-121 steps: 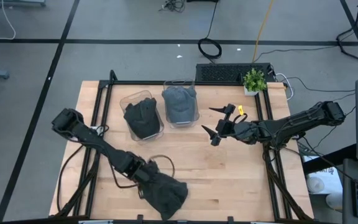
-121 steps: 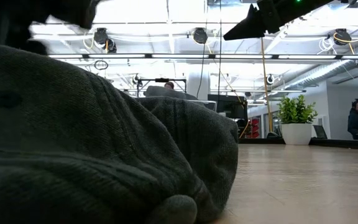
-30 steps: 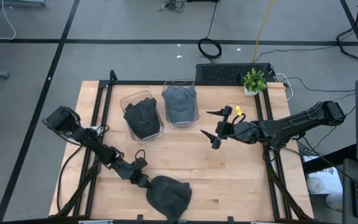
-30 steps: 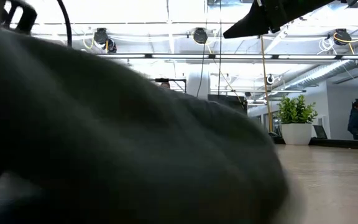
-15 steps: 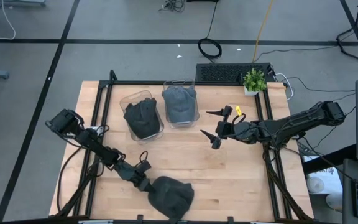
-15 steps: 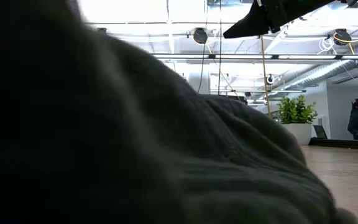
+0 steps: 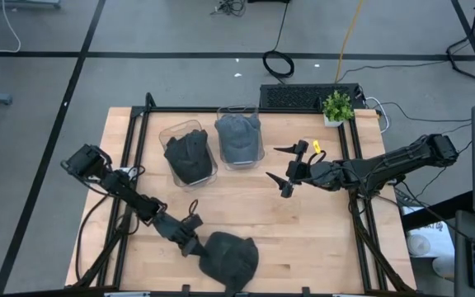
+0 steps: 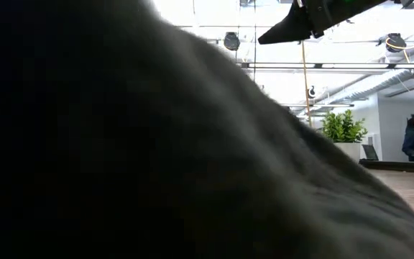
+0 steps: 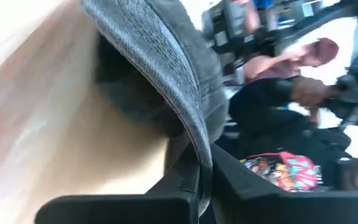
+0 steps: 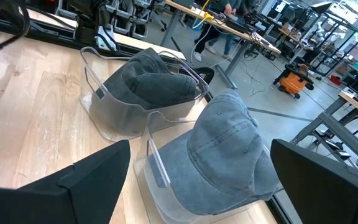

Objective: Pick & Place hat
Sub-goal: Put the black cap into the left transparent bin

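A dark grey hat (image 7: 231, 260) lies at the table's near edge and fills most of the low view (image 8: 121, 144). My left gripper (image 7: 192, 241) stands just left of it, shut on its edge; the left wrist view shows the hat (image 9: 160, 56) from the held side, its hollow facing the wood. My right gripper (image 7: 283, 169) hovers open above the table's middle right, clear of everything, and its fingers show at the top of the low view (image 8: 293, 25). My left gripper pinches the hat's ribbed rim (image 9: 197, 140) between its two fingers (image 9: 179, 180), coming low from the table's left, slanting toward the near right. The hat extends away from the fingers with its underside close to the wood; whether it is lifted clear cannot be told.
Two clear bins stand at the far middle: one (image 7: 190, 157) holds a dark hat (image 10: 151, 78), the other (image 7: 239, 139) a blue-grey hat (image 10: 229, 140). A small potted plant (image 7: 337, 106) and a keyboard (image 7: 308, 96) sit at the far right edge. Bare wood lies between.
My left gripper has drawn the hat a little toward the table's right and near edge, staying shut on it. In the low view the hat has come to cover far more of the picture. The right arm has kept still.
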